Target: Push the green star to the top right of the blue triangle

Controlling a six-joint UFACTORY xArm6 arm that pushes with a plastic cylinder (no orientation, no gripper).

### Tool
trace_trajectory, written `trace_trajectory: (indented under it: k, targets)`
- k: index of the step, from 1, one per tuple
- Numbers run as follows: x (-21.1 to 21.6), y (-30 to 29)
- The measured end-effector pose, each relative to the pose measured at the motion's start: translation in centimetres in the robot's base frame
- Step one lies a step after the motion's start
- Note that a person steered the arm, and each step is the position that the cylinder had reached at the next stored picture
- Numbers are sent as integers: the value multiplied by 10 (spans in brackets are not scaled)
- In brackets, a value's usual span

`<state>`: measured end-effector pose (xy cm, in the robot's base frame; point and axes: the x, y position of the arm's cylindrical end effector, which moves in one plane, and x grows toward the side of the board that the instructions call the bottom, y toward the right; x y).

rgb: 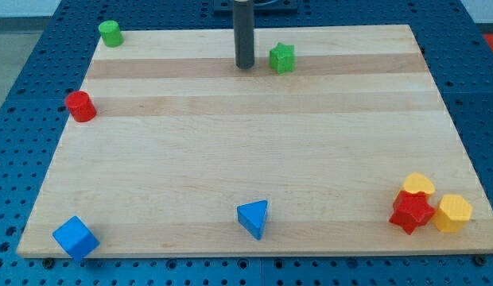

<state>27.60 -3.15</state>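
While you watched, my tip (245,65) stood just left of the green star (282,58), far above the blue triangle (254,218); no jaws fitted.

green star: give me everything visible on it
The green star is a small, bright green block with stubby points, plastic-looking and matte. It lies flat on the wooden board near the view's top edge, slightly right of centre. Nothing touches it: my tip stands just to its left with a narrow gap. The blue triangle lies far below it, near the view's bottom.
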Motion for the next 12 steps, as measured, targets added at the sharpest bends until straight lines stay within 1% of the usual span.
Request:
trace_trajectory:
  k: [1,2,3,4,5,6,7,9,10,12]
  targets:
    - [-45,-5]
    - [-76,22]
    - [-76,60]
    - [-50,90]
    - [-10,93]
    - [20,74]
    - [37,58]
    - [38,52]
    - [32,52]
    - [-12,40]
